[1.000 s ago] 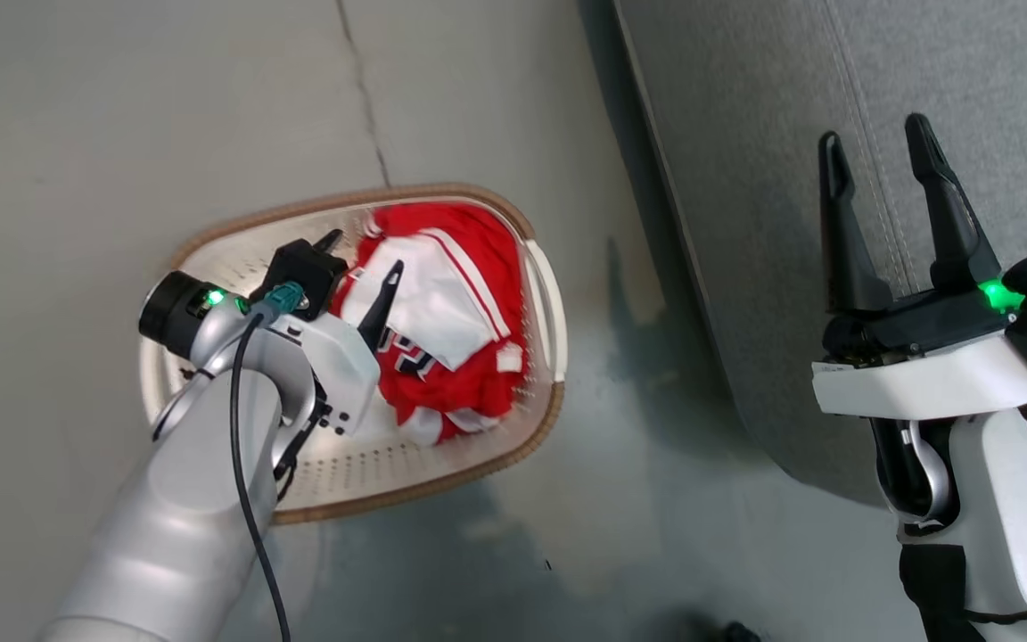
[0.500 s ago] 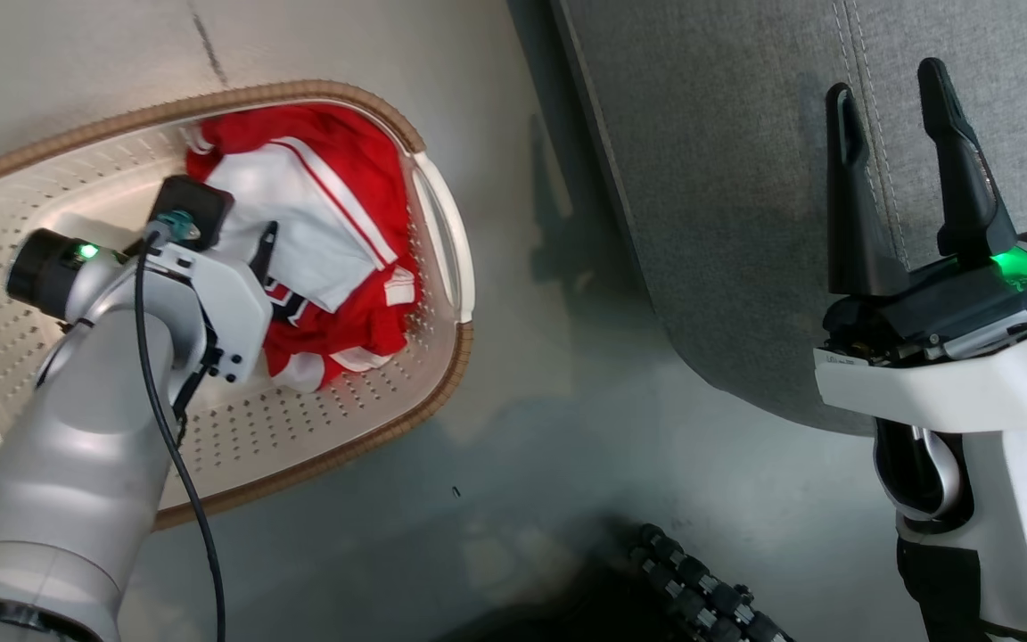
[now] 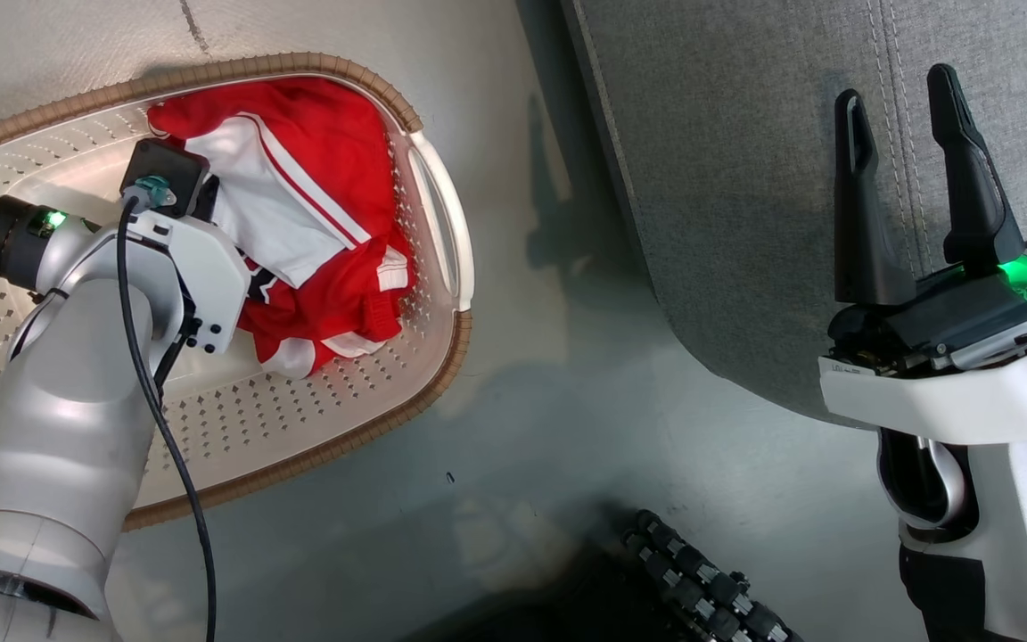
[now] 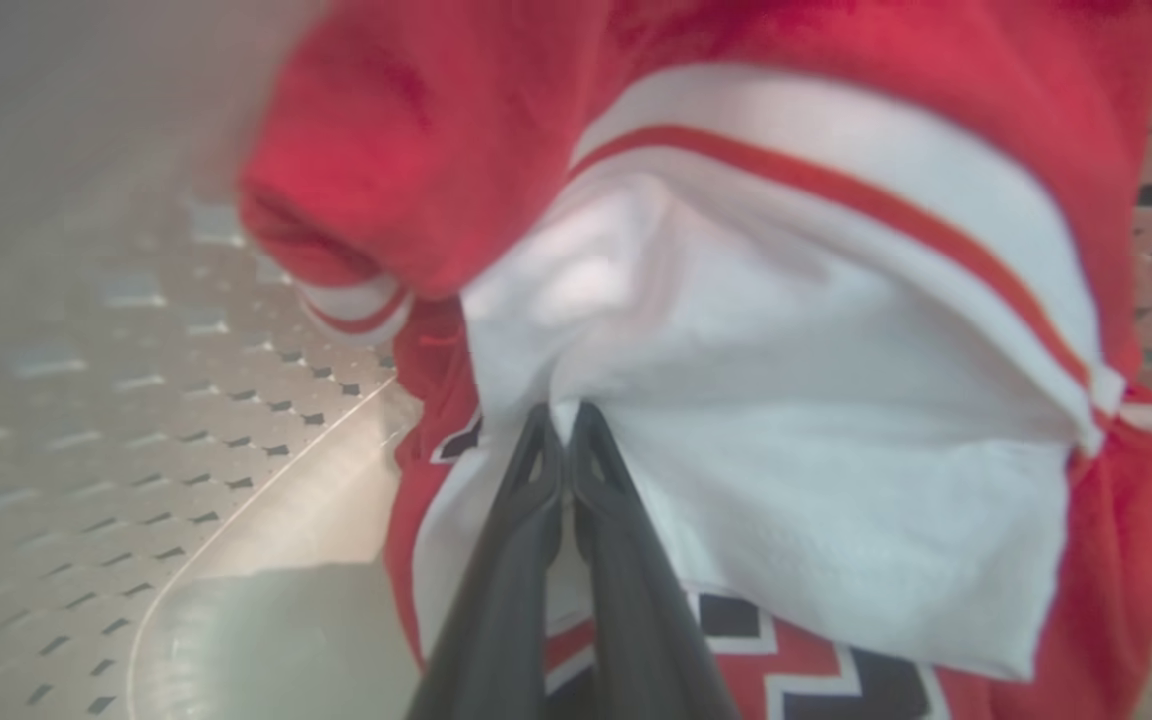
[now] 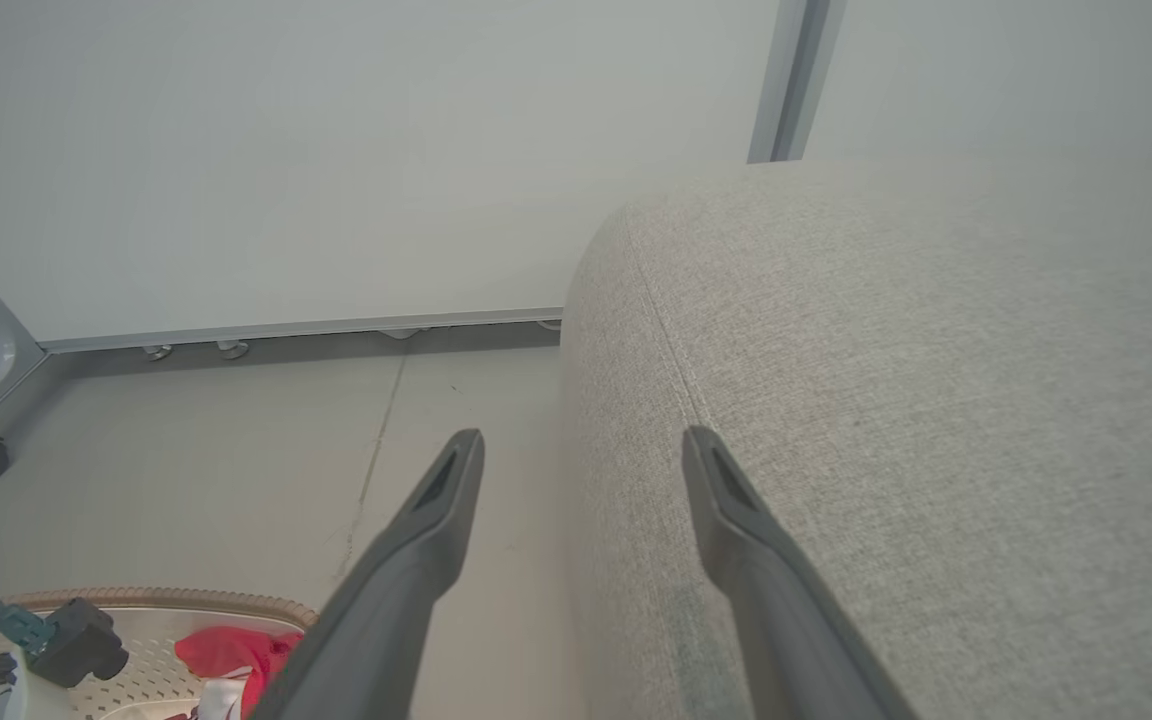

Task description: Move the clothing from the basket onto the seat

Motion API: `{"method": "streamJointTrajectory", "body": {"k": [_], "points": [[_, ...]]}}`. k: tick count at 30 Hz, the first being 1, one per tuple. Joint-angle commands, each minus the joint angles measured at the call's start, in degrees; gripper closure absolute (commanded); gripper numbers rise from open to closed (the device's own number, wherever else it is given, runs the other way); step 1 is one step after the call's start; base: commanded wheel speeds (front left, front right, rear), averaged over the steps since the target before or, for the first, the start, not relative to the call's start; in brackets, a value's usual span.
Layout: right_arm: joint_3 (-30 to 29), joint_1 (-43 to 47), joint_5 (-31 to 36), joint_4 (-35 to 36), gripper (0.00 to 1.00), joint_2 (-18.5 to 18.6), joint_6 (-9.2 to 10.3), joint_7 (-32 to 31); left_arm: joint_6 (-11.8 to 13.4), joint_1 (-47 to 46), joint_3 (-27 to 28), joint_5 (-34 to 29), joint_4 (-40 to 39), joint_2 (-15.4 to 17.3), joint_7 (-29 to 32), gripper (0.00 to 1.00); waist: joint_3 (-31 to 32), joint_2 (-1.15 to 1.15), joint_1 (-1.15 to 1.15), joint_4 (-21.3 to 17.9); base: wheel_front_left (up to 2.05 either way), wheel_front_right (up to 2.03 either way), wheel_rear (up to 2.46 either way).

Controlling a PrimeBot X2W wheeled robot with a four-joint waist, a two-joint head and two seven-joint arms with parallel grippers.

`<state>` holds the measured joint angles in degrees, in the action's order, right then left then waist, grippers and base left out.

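My left gripper [image 4: 566, 412] now pressed together on a white fold of the clothing [image 4: 836, 420], open half a second ago, clothing still inside the basket [image 3: 317, 419] on the floor [image 3: 567, 401], my right gripper [image 3: 896, 85] still spread above the sofa [image 3: 727, 178]

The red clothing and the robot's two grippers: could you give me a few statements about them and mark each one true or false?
1. The left gripper is shut on a white panel of the clothing. True.
2. The right gripper holds a garment. False: its jaws stand open with nothing between them, in front of the seat.
3. The clothing lies inside the basket. True.
4. The basket stands on the seat. False: it stands on the floor beside the seat.
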<state>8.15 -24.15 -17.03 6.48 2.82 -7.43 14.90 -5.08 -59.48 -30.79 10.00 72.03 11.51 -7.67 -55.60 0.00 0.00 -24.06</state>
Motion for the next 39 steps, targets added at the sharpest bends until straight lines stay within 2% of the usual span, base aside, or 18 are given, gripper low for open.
{"method": "streamJointTrajectory", "body": {"k": [1,7,13,22,29,39], "points": [[0.0,-0.9,-0.1,-0.5,0.00,0.2,-0.11,0.3,-0.2,-1.2,-0.6,-0.6,0.0,0.3,-1.6,1.00,0.3,0.00,0.00,0.0,0.00,0.00,0.00],[-0.6,-0.9,1.5,-1.9,0.00,0.2,-0.11,0.3,-0.5,0.6,-2.2,-1.0,-1.6,-1.7,-5.7,1.00,3.5,0.00,0.00,2.1,0.00,0.00,0.00],[-1.1,0.7,4.4,-4.3,0.00,0.2,-0.11,0.3,-1.5,5.7,-3.1,0.0,-8.0,-3.8,-7.6,1.00,10.0,0.00,0.00,5.3,0.00,0.00,0.00],[-1.6,3.0,8.5,-7.5,0.00,0.2,-0.11,-0.9,-1.9,16.8,-1.7,2.6,-28.5,-2.9,-7.7,1.00,19.7,0.00,0.00,10.4,0.00,0.00,0.00],[-2.5,5.1,10.8,-8.3,0.00,0.2,-0.11,-3.5,-0.4,25.2,1.1,5.1,-41.2,-2.5,-7.6,1.00,27.4,0.00,0.00,14.7,0.00,0.00,0.00],[-4.3,9.8,12.1,-8.6,0.00,0.3,-0.11,-7.5,3.3,35.6,6.6,8.6,-54.8,-3.3,-7.6,1.00,37.0,0.00,0.00,21.4,0.00,0.00,0.00]]}}
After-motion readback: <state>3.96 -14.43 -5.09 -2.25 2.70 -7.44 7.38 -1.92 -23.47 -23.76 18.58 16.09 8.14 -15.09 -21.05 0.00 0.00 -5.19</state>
